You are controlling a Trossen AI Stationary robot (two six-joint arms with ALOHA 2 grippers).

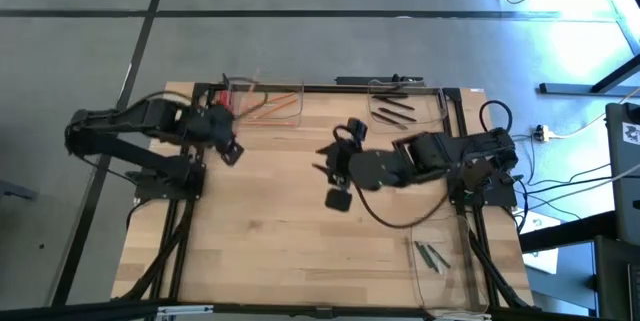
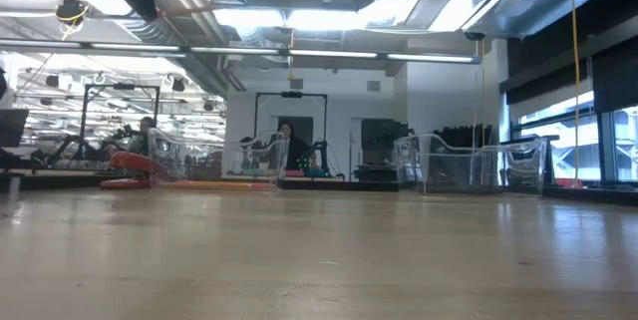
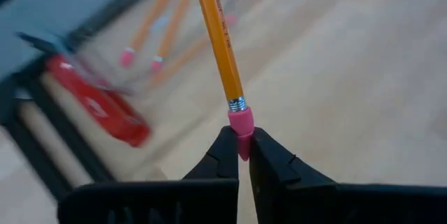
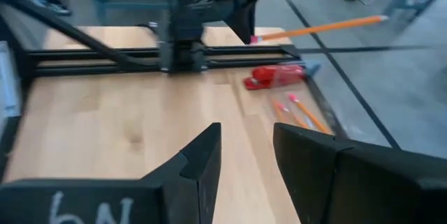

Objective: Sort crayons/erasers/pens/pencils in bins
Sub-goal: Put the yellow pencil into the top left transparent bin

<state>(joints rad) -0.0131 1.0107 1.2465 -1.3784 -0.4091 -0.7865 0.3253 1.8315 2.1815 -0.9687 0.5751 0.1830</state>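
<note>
Left gripper (image 3: 244,155): clamped on pink eraser end of a pencil (image 3: 218,39); barrel print unreadable.
Right gripper (image 4: 246,155): part open, empty, mid-desk.
Bin (image 1: 262,100): far left corner, pencils (image 1: 283,107) inside.

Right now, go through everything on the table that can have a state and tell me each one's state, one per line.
left gripper: fingers shut on a pencil's pink end.
held pencil: off the table, sticking out from the fingers.
right gripper: fingers open, empty, over the table's middle.
far left bin: holds pencils; a red bar lies beside it.
far right bin: holds pens.
near right bin: holds a few dark sticks.
</note>
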